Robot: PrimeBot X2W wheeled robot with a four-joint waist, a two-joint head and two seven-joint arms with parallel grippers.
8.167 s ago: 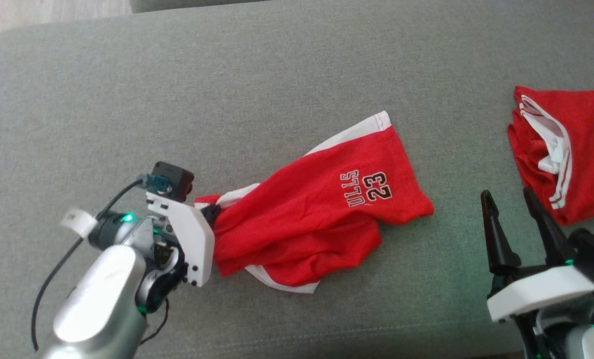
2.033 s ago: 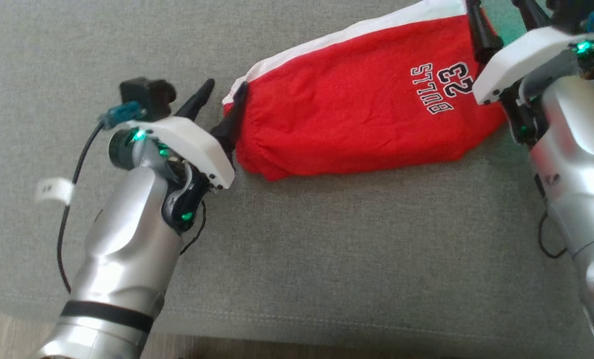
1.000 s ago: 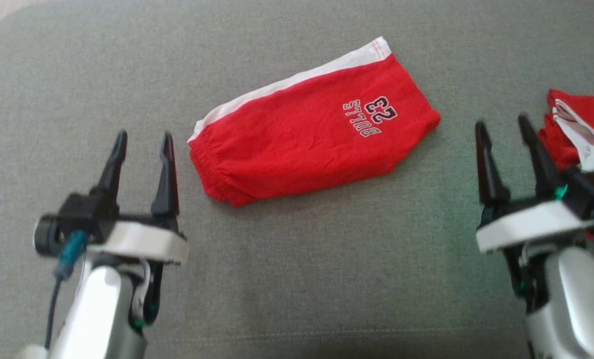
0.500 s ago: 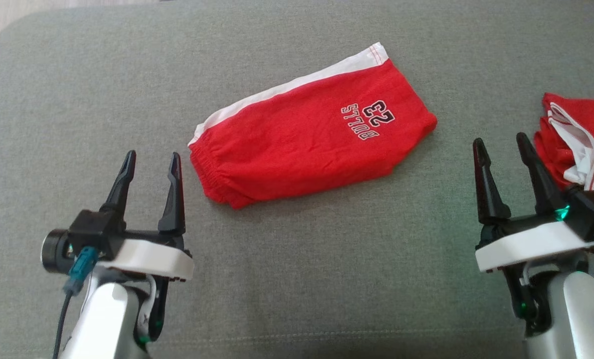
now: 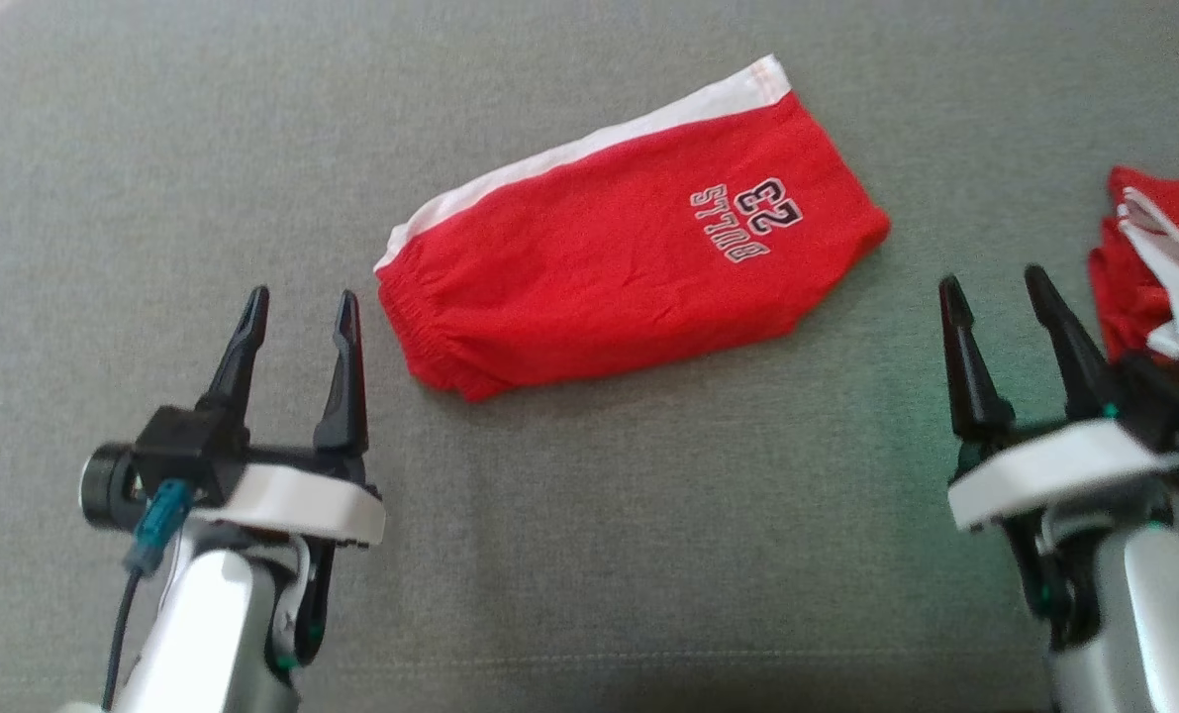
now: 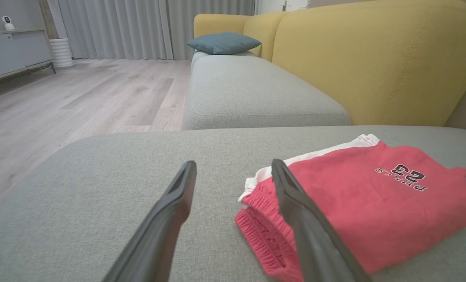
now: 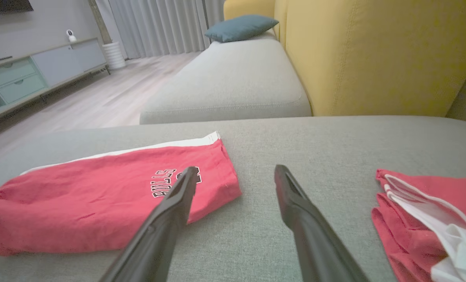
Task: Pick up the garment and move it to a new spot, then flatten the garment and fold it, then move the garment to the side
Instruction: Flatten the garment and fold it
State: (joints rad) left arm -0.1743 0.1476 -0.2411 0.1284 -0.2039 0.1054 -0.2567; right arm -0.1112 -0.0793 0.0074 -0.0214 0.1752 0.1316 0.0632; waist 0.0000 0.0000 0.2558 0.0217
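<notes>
Left gripper (image 5: 302, 294) sits with its two dark fingers spread apart and nothing between them, just bare grey cushion (image 5: 589, 555) under the tips. Right gripper (image 5: 992, 276) is the same: fingers apart and empty, pointing up the head view.

I see the red shorts (image 5: 609, 287) lying flat on the cushion, ahead of both grippers and between them. They are folded to one long slab. The elastic waistband end is just beside the left gripper's inner finger, with a strip of cushion between them in the head view, so I read them as apart. The leg end, with the "BULLS 23" print, points away toward the right gripper's far-left side, well clear of its tips. A white stripe runs along the edge farthest from both grippers.

From the left wrist view the waistband shows just left of the inner finger, which overlaps it in the picture. I can't tell contact from that angle.

A second red garment (image 5: 1133, 287) with white trim lies bunched, close on the right gripper's outer side, partly behind its wrist hardware.

Beyond the fingers, the wrist views show a yellow sofa back (image 6: 373, 58), a blue pillow (image 6: 223, 42) and a wooden floor (image 6: 80, 102).
</notes>
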